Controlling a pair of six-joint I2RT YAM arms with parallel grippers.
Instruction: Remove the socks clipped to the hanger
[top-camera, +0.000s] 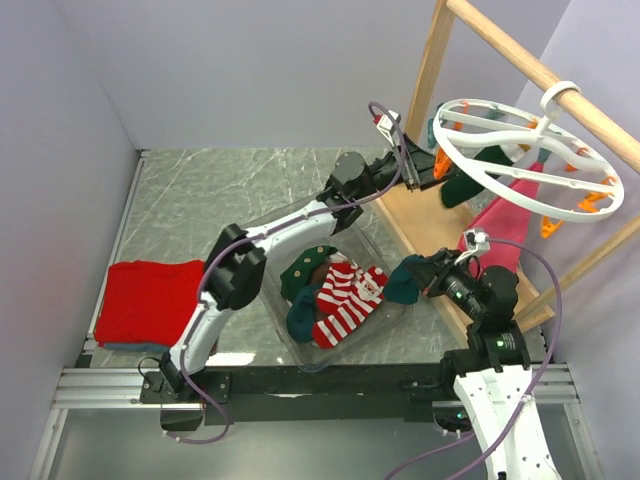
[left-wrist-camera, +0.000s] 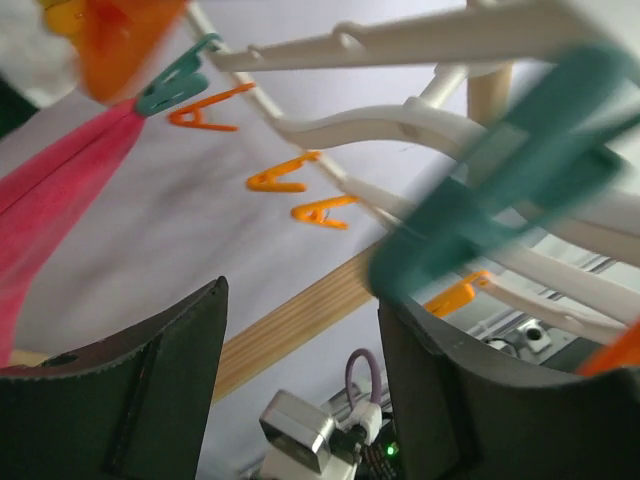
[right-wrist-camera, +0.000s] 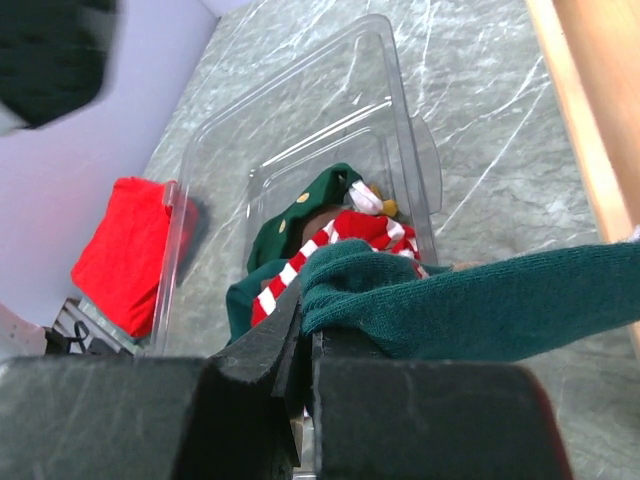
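The hanger (top-camera: 530, 160) hung from the rail (top-camera: 520, 62) at 2 o'clock, with a pink sock (top-camera: 500, 225) clipped beneath. The left gripper (top-camera: 410, 165) stood spread at its 9 o'clock rim. The right gripper (top-camera: 418, 280) pinched a green sock (top-camera: 403, 285) at the tub's (top-camera: 370, 238) 3 o'clock edge; striped socks (top-camera: 345, 300) lay inside.

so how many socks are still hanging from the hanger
2: a dark green sock under the hanger rim, and a pink sock beside it. A teal sock is in the right claw. More may be hidden.
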